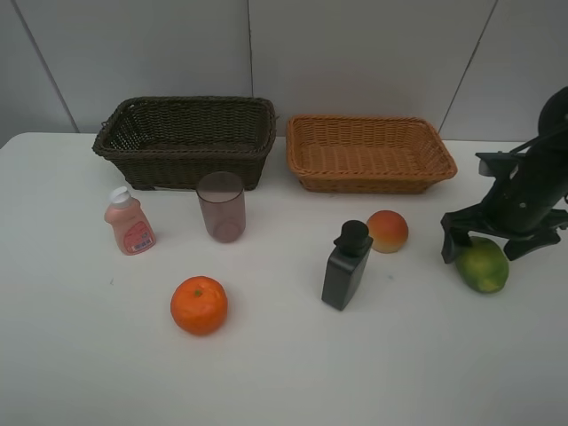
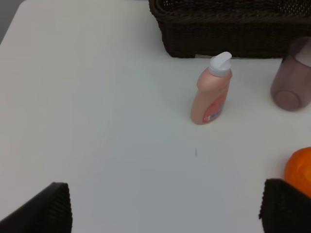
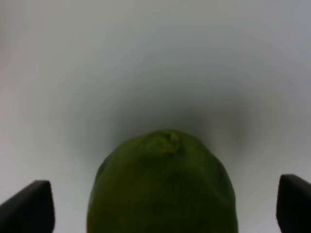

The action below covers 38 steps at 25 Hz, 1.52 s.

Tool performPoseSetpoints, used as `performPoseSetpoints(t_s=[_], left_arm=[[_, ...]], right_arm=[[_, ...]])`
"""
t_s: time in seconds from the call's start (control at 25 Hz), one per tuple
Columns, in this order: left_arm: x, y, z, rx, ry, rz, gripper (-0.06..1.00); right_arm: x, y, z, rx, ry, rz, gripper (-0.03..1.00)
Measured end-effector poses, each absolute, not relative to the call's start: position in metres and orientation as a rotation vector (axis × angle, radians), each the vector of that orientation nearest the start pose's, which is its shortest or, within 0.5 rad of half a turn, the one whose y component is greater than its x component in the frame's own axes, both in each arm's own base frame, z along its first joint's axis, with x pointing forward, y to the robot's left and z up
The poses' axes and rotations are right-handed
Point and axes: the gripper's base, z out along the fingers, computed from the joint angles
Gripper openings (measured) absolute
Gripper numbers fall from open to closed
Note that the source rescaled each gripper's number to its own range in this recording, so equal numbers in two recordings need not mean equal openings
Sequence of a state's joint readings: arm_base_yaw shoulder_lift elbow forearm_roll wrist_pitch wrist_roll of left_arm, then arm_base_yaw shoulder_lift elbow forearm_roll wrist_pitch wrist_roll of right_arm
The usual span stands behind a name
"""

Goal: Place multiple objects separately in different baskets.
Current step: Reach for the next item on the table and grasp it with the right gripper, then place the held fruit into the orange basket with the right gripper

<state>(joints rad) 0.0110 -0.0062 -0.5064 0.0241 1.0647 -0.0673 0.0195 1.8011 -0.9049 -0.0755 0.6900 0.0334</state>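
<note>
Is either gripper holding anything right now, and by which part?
Nothing is held. The right gripper is open, its fingers standing clear on either side of the green citrus; the left gripper is open over the table.

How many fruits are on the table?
3. An orange sits front left, a peach-like fruit beside the black bottle, and a green citrus far right, inside the open right pincer. The inside of the dark basket is partly hidden.

Dk brown basket (image 1: 186, 166), tan basket (image 1: 368, 183): woven wicker, rough. Cup (image 1: 221, 207): translucent plastic, smooth. Pink bottle (image 1: 130, 224): glossy plastic. Black bottle (image 1: 345, 271): matt. Orange (image 1: 199, 304): dimpled skin. Table (image 1: 284, 373): white, smooth, matt.
</note>
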Motion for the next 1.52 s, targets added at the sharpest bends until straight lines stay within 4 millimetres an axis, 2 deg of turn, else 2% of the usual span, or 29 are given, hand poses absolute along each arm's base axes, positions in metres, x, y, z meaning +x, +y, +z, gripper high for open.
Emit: performPoseSetpoints(t_s=[0.44, 0.52, 0.56, 0.64, 0.72, 1.52], left_arm=[[-0.007, 0.002, 0.279, -0.081, 2.034, -0.007, 1.00], [-0.007, 0.002, 0.279, -0.081, 2.034, -0.007, 1.00], [-0.007, 0.002, 0.279, -0.081, 2.034, -0.007, 1.00], [-0.007, 0.002, 0.279, -0.081, 2.034, -0.007, 1.00], [-0.007, 0.002, 0.279, -0.081, 2.034, -0.007, 1.00], [-0.007, 0.002, 0.279, -0.081, 2.034, -0.007, 1.00]], right_arm=[[0.298, 0.001, 0.105, -0.081, 3.158, -0.085, 0.98], [0.299, 0.001, 0.104, -0.083, 3.162, -0.090, 0.94], [0.299, 0.000, 0.104, -0.090, 3.162, -0.095, 0.88], [0.300, 0.000, 0.104, -0.096, 3.162, -0.102, 0.68], [0.300, -0.001, 0.103, -0.094, 3.162, -0.102, 0.35], [0.300, -0.001, 0.104, -0.093, 3.162, -0.102, 0.36]])
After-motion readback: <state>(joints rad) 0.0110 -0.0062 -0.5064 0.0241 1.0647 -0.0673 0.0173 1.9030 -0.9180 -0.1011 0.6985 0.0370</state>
